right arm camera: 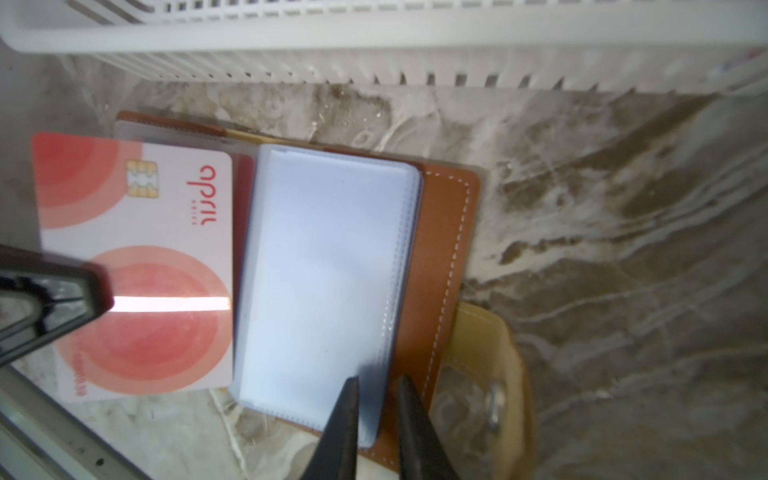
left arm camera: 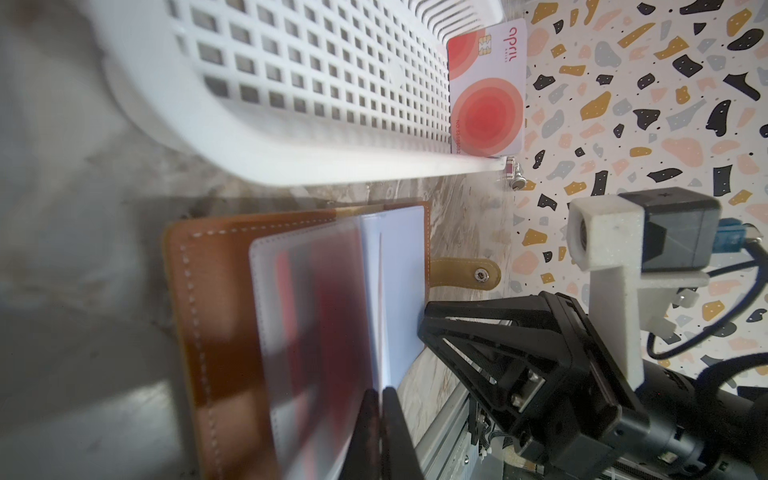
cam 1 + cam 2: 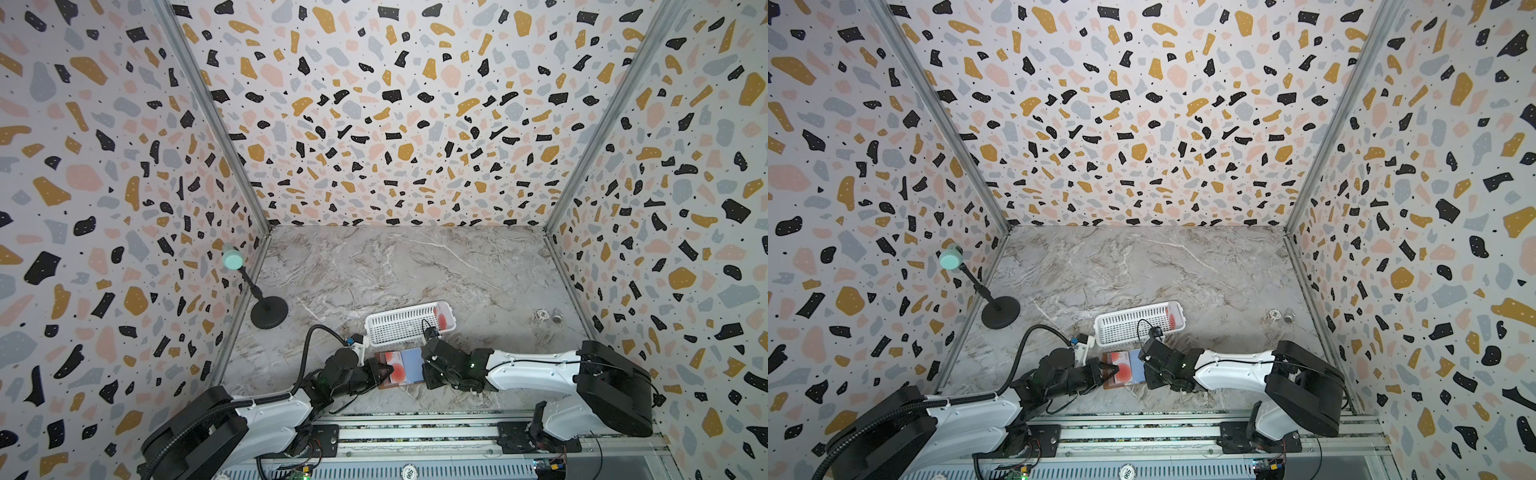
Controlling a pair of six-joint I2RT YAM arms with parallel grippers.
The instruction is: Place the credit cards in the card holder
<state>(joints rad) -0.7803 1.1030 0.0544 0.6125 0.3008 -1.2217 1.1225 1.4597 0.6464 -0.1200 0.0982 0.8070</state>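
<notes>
A: What sits on the table [image 3: 415,266]?

B: The biggest thing is the white basket [image 3: 395,326], near the middle. Just in front of it, closer to the arms, the holder [image 1: 442,249] lies open and flat with its leather side down.

A: And inside it?

B: A stack of pale sleeves [image 1: 324,270] rests on its right half.

A: Where are the cards?

B: One card [image 1: 166,199] is held face up over the holder's left half, inside the leather edge. I cannot tell whether its inner edge has entered a sleeve. The second card [image 2: 486,95] stands inside the basket against its right end wall.

A: The claws?

B: The left claw [image 1: 99,293] is pinched together on the card's outer edge. The right claw [image 1: 378,386] has its jaws slightly apart with the sleeves' near corner between them. I cannot tell whether they squeeze the stack.

A: Anything smaller?

B: The snap tab [image 1: 490,374] sticks out from the holder's right edge, bent up off the table.
</notes>
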